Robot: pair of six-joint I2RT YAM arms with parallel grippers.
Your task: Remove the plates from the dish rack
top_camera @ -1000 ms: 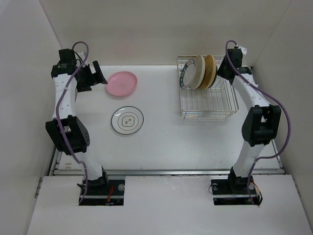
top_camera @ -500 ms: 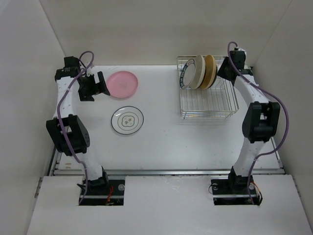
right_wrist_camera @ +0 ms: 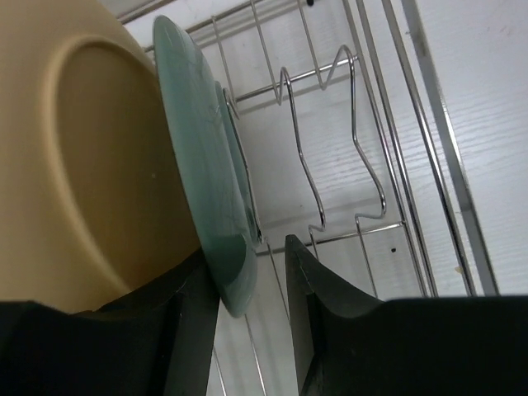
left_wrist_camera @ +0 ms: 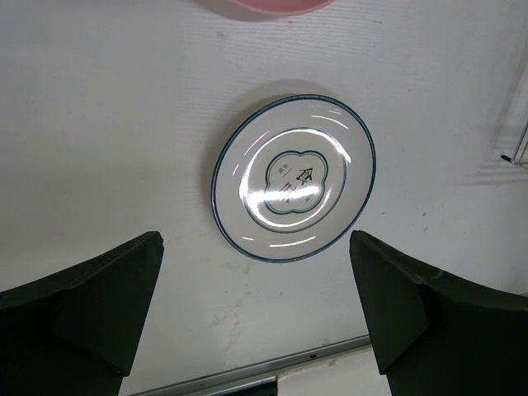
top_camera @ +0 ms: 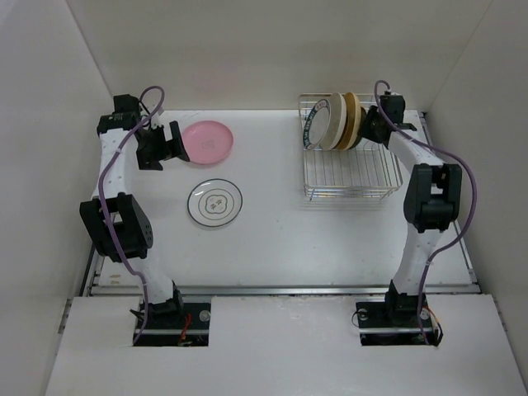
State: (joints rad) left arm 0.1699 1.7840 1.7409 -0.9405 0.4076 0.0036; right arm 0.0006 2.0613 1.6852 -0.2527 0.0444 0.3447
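The silver wire dish rack [top_camera: 351,173] stands at the back right and holds upright plates: a white one with a dark ring [top_camera: 313,129], a cream one [top_camera: 334,122] and a mustard one [top_camera: 353,120]. In the right wrist view a teal-blue plate [right_wrist_camera: 206,165] stands behind the mustard plate [right_wrist_camera: 91,157]. My right gripper [top_camera: 367,129] straddles the teal plate's rim [right_wrist_camera: 252,280], jaws open, one finger against it and a gap at the other. My left gripper [top_camera: 169,142] is wide open and empty [left_wrist_camera: 256,322] above the table. A pink plate [top_camera: 206,140] and a white ringed plate [top_camera: 215,203] lie flat on the table.
The ringed plate [left_wrist_camera: 293,177] lies ahead of my left fingers, and the pink plate's edge [left_wrist_camera: 272,5] shows at the top of that view. Rack wires [right_wrist_camera: 363,157] run to the right of the teal plate. White walls close in the table at back and sides.
My right gripper moved left and down onto the teal plate's rim in the rack. My left gripper swung down slightly beside the pink plate.
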